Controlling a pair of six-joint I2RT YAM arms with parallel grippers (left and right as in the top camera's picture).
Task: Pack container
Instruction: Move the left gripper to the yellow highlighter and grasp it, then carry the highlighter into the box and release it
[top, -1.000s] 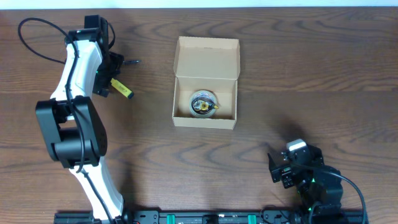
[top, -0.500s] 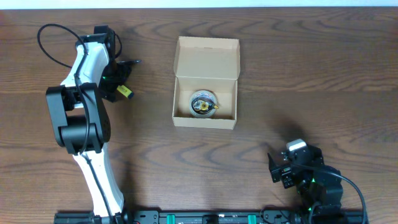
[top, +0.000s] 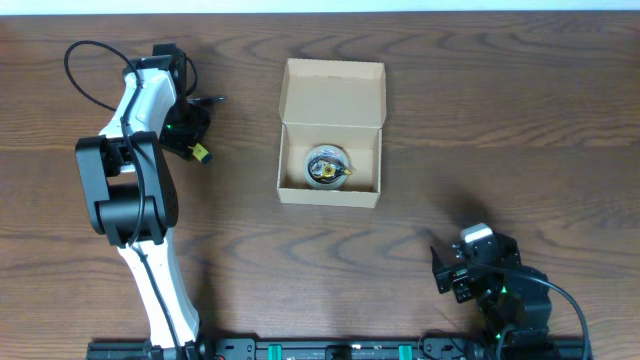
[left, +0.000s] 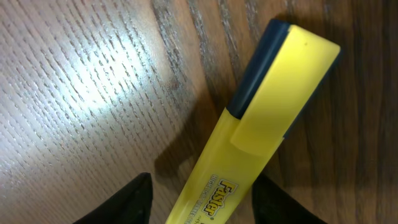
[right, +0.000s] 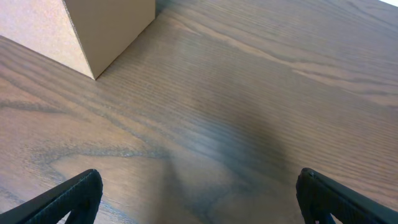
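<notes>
Seen from above, the small tan cardboard container (top: 333, 92) stands mid-desk toward the far edge. Its flap lid is thrown back to the far side, and a small clear round roll (top: 327, 166) lies inside. Well to its left, the left end effector (top: 188, 128) is down over a yellow highlighter with a dark cap (top: 203, 153). Only the left wrist view shows the grip: the fingers (left: 134, 199) straddle the barrel, closing, with a strip of dark wooden desk (left: 74, 93) visible beside one. The right end effector (top: 462, 268) sits near right, its fingers spread wide. Its wrist view catches one container corner, with a broad stretch of desk between them.
</notes>
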